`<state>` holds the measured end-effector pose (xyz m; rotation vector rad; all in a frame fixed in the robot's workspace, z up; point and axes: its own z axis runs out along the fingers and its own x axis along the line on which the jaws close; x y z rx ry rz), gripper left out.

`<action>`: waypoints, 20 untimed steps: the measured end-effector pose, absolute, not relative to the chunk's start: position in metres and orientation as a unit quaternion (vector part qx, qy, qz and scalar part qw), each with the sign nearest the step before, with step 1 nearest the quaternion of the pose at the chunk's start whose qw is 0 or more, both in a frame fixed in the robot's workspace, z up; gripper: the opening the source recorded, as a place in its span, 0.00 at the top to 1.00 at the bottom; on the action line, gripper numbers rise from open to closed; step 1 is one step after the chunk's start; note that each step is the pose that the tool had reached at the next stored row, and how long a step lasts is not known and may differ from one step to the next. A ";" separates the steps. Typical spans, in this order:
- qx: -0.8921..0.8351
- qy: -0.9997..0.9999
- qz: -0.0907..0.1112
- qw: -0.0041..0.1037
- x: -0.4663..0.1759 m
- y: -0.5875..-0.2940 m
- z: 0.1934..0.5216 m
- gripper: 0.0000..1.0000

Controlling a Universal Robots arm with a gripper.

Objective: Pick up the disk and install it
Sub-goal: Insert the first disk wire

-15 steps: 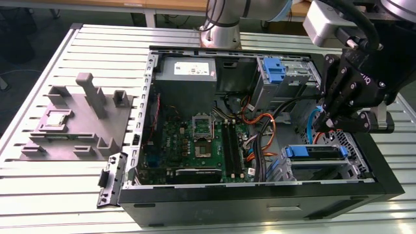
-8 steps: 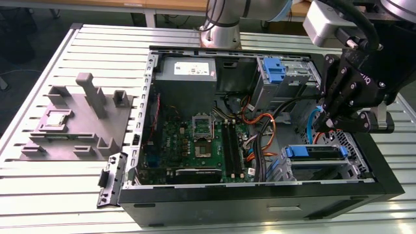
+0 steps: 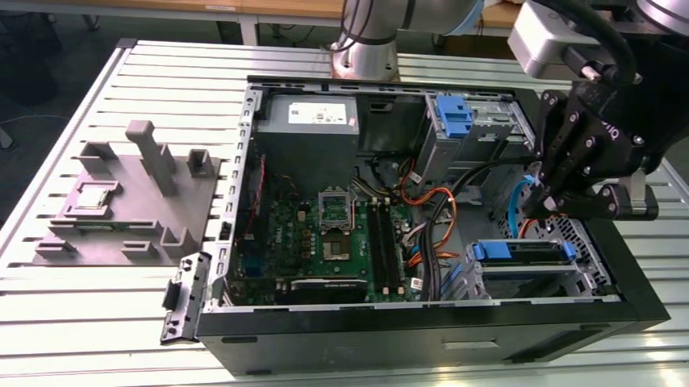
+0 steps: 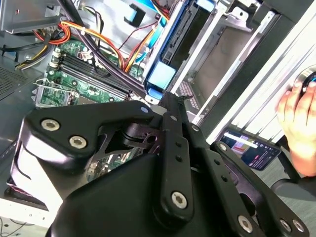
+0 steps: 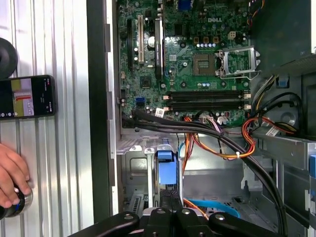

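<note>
Exterior view, by size. Counter [image 3: 86,314]: slatted, carries open computer case [image 3: 431,334]. Motherboard [image 3: 312,242]: case centre. Hand [image 3: 535,214]: at case's 3 o'clock, closed, empty, pointed down, probably for pushing rather than gripping. Disk [image 3: 522,251]: blue-framed, standing on edge in the drive cage [image 3: 582,278] at 4 o'clock, just beneath the Hand, seemingly seated.
</note>
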<state>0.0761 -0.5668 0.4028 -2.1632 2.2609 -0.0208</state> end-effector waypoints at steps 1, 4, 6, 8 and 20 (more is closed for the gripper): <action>-0.691 0.723 -0.007 0.006 0.077 -0.567 0.403 0.90; -0.691 0.723 -0.007 0.006 0.081 -0.567 0.403 0.90; -0.691 0.723 -0.007 0.006 0.084 -0.567 0.403 0.90; -0.691 0.722 -0.007 0.006 0.087 -0.567 0.403 0.90; -0.691 0.722 -0.007 0.006 0.099 -0.567 0.403 0.90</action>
